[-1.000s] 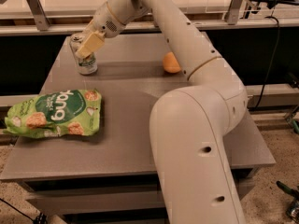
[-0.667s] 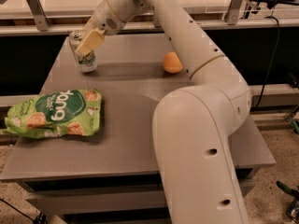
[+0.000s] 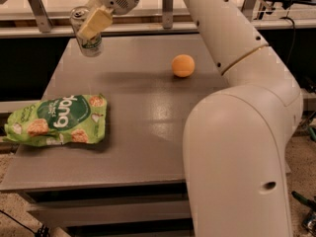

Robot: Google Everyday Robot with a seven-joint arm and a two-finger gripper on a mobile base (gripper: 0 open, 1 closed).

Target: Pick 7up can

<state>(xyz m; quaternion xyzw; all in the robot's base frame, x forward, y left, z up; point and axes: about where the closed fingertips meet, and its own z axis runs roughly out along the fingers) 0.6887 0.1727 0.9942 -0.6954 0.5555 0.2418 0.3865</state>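
Observation:
The 7up can (image 3: 88, 42) is a small silver can with a green lower band and a silver top. It hangs tilted in the air above the far left corner of the grey table (image 3: 148, 117). My gripper (image 3: 91, 26) is shut on the can, with a cream finger pad (image 3: 95, 22) pressed across its front. My big white arm reaches in from the right foreground and hides the table's right side.
A green snack bag (image 3: 57, 120) lies flat at the table's left front. An orange ball (image 3: 183, 65) rests at the far middle. A metal rail (image 3: 39, 29) with posts runs behind the table. The floor shows at the right.
The can was standing on the far left of the table with my gripper around it. Now it is lifted off the surface and tilted, still in my grip.

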